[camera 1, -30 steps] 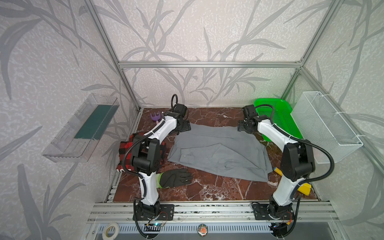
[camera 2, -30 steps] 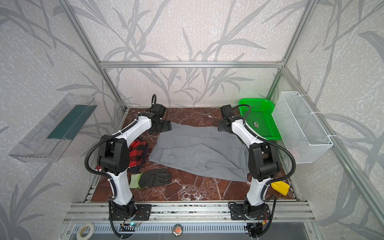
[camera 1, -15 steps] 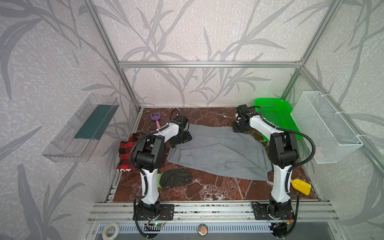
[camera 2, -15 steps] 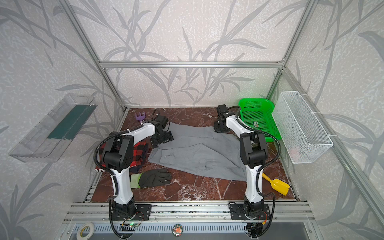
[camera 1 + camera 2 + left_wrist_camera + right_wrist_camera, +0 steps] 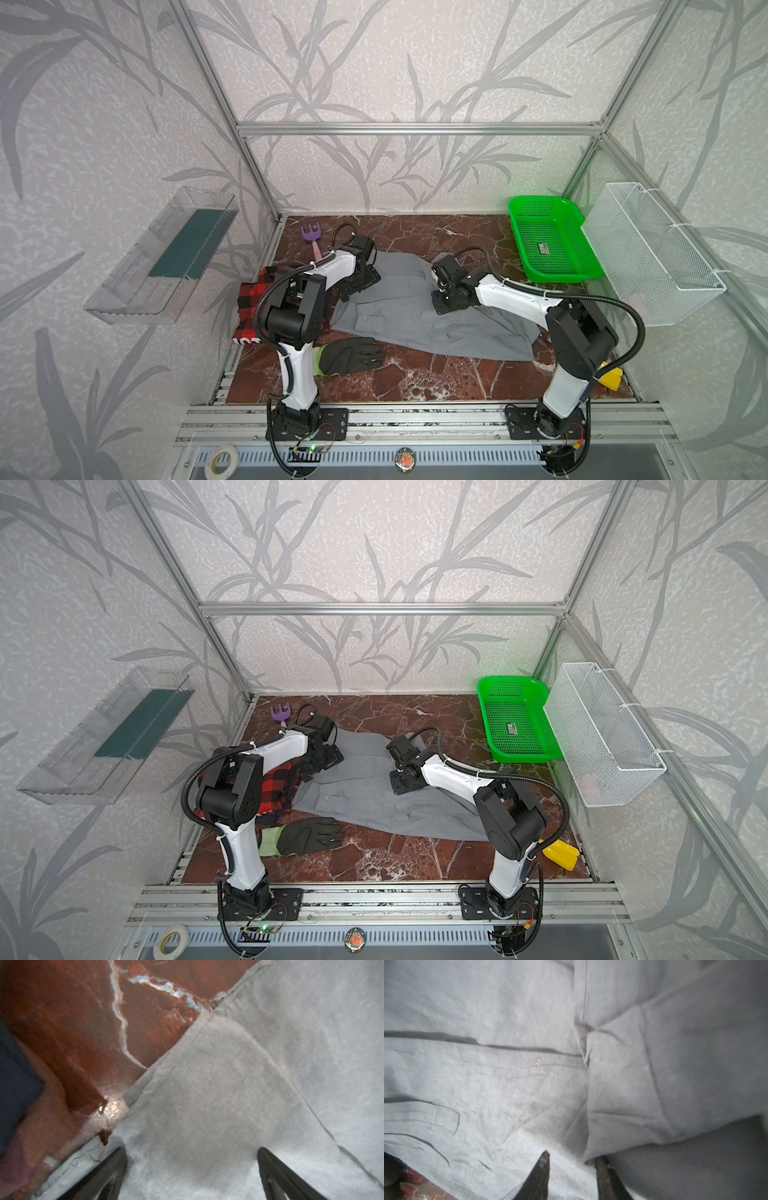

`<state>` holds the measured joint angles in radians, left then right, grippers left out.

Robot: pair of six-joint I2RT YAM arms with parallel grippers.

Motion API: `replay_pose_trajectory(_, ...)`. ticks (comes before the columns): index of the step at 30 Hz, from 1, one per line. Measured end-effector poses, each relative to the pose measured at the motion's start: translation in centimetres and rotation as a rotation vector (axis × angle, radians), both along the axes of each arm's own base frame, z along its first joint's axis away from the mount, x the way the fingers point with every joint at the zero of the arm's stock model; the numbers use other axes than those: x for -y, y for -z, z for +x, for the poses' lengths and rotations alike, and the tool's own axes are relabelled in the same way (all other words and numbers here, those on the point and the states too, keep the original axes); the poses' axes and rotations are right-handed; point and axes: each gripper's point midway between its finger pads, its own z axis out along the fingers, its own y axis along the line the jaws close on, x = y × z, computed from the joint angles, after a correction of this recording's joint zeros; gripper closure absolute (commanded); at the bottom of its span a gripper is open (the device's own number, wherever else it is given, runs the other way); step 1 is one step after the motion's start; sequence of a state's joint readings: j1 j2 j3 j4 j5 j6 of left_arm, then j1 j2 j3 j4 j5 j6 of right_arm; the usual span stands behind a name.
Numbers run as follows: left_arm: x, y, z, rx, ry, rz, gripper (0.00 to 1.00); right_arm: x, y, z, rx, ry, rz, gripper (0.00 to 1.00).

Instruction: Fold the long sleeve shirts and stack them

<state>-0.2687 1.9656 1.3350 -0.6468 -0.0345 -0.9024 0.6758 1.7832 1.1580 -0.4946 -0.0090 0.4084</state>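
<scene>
A: How's the light in the top views?
B: Bright and even. Only soft shadows on the marble tabletop (image 5: 436,232), and both views are sharp.
A: And the wrist cameras?
B: Both blurred. The left one catches a white glare spot on the marble by the hem of the grey shirt (image 5: 228,1084). The right one shows the cloth half in shadow.

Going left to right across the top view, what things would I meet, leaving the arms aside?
Clear wall shelf → red-and-black plaid shirt → grey shirt → green basket → white wire basket.
</scene>
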Motion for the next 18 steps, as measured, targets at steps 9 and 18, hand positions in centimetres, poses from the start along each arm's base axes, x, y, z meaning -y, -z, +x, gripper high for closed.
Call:
replay_pose_trajectory(9, -0.2, 0.0, 0.0, -0.001, -0.016, 0.000, 0.01, 2.4, -6.3, 1.9, 0.065, 0.098, 0.117, 0.29)
replay_pose_trajectory(18, -0.3, 0.0, 0.0, 0.000, -0.021, -0.001, 0.01, 9.4, -16.1, 13.3, 0.285, 0.276, 0.165, 0.29)
